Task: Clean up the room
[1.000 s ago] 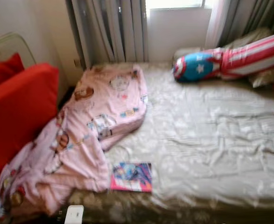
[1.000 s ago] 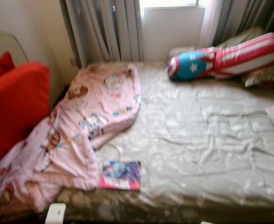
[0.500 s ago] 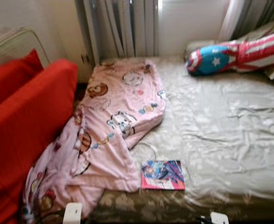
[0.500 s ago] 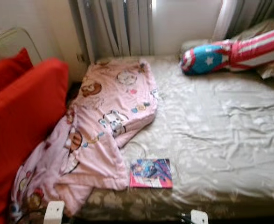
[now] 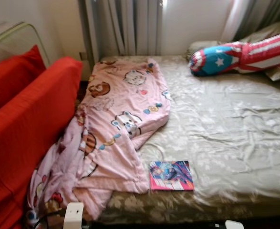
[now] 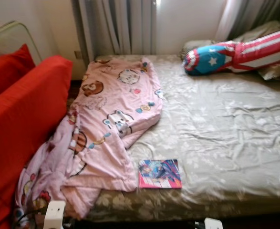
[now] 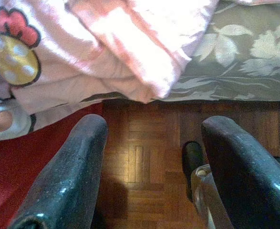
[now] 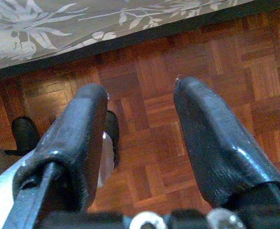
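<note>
Both arms hang low over parquet floor (image 8: 149,119); left gripper (image 7: 149,167) and right gripper (image 8: 140,143) gape apart, holding nothing. A colourful book (image 5: 171,175) lies at the bed's (image 5: 235,143) near edge, touching the pink cartoon blanket (image 5: 116,129) spilling beside red cushions (image 5: 30,119). A star-striped bolster (image 5: 240,53) lies beyond.

Daylight enters from the window (image 5: 197,19) at top, backlighting the curtains (image 5: 125,26). Head views mildly soft, colours saturated on the red cushion (image 5: 30,124). Left wrist view: pink blanket (image 7: 130,43) overexposed, glaring white. Wrist-view fingers (image 8: 77,138) near lens, slightly blurred; parquet floor (image 8: 154,109) unevenly lit.
</note>
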Available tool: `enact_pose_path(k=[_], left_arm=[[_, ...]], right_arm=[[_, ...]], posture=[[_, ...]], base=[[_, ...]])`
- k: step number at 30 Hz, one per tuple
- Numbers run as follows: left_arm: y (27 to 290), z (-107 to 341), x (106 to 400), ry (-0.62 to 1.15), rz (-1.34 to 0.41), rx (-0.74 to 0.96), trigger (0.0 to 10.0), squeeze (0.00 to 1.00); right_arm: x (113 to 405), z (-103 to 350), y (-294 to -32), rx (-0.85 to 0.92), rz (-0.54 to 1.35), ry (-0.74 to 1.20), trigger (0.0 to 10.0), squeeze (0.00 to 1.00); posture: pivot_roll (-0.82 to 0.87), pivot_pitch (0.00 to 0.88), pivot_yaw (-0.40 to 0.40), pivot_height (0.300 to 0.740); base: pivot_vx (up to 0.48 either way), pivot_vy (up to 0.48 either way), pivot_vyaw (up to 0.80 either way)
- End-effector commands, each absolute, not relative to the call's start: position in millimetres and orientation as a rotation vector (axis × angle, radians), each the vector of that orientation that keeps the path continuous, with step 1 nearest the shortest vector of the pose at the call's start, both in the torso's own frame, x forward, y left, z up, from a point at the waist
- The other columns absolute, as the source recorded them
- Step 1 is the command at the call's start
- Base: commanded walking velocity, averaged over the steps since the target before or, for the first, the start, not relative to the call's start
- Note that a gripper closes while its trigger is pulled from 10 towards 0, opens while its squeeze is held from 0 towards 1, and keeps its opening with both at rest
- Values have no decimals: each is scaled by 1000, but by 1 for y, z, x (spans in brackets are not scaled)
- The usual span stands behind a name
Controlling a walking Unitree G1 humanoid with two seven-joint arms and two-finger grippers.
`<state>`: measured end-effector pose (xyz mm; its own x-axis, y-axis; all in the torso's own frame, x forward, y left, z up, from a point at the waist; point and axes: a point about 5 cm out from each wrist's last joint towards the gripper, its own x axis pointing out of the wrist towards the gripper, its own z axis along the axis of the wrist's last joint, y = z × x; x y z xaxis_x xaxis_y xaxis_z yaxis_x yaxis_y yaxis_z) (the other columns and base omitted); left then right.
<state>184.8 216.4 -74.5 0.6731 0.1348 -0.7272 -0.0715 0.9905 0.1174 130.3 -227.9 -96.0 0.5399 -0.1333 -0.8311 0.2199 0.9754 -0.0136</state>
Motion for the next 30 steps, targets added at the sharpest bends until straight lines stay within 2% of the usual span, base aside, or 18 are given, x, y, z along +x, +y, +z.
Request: enact_pose_path(k=[1, 6, 10, 14, 21, 27, 30], left_arm=[[216, -76, 183, 834, 114, 88, 10000, 0], [216, -77, 181, 842, 119, 86, 10000, 0], [216, -77, 181, 845, 121, 79, 10000, 0], [216, -77, 180, 847, 122, 76, 10000, 0], [215, -77, 180, 842, 125, 64, 10000, 0], [215, -77, 180, 843, 122, 68, 10000, 0], [215, -77, 180, 843, 123, 67, 10000, 0]], right_arm=[[127, -97, -228, 105, -213, 993, 10000, 0], [135, -99, -208, 109, -187, 994, 10000, 0], [141, -101, -180, 106, -149, 991, 10000, 0], [143, -101, -166, 106, -135, 983, 10000, 0], [143, -101, -167, 122, -149, 966, 10000, 0], [142, -98, -195, 95, -155, 951, 10000, 0], [139, -96, -208, 86, -160, 946, 10000, 0]], posture=[[27, 0, -5, 740], [28, 0, -6, 740], [27, 0, -7, 740], [27, 0, -7, 740], [27, 0, -10, 740], [24, 0, -10, 740], [25, 0, -9, 740]], base=[[0, -416, 0], [0, -212, 0], [0, 0, 0], [0, 0, 670], [0, 0, 187], [0, 0, 0], [246, 0, 800]])
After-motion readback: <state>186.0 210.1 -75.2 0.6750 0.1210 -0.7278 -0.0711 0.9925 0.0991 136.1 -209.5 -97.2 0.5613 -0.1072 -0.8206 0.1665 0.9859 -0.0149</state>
